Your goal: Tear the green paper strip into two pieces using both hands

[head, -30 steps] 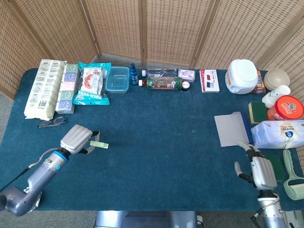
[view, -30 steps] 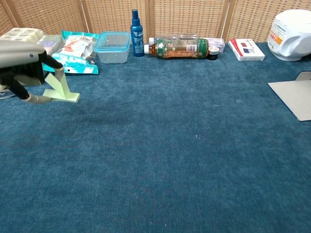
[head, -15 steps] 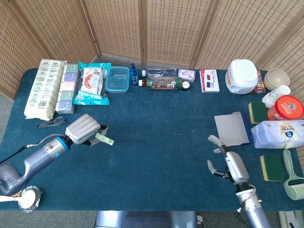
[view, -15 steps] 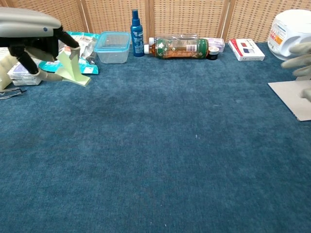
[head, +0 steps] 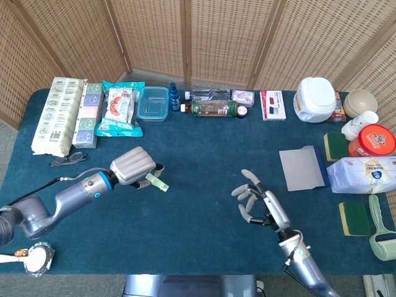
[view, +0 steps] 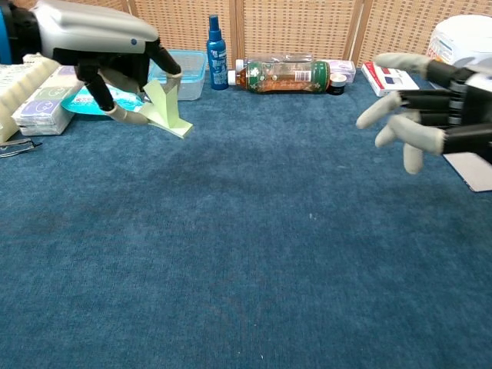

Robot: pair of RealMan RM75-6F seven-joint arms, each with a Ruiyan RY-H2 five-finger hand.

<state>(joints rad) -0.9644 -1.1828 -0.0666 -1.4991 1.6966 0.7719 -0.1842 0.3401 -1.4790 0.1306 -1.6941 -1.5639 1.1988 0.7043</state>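
I have my right hand (head: 260, 204) nearest me, hanging over bare blue cloth with its fingers spread and nothing in them. My left hand (head: 133, 167) is off to the other side, a little further in, pinching the green paper strip (head: 157, 182); the strip's free end hangs clear of the table (head: 204, 154). Open cloth lies between the two hands, well apart. Beyond my right hand lies a grey sheet (head: 301, 168), with a wipes pack (head: 365, 173) beside it. A pair of glasses (head: 67, 159) lies behind my left arm. Along the far edge stand a clear plastic box (head: 153, 103), a blue spray bottle (head: 174, 97), a lying drink bottle (head: 213, 109) and a white detergent jug.
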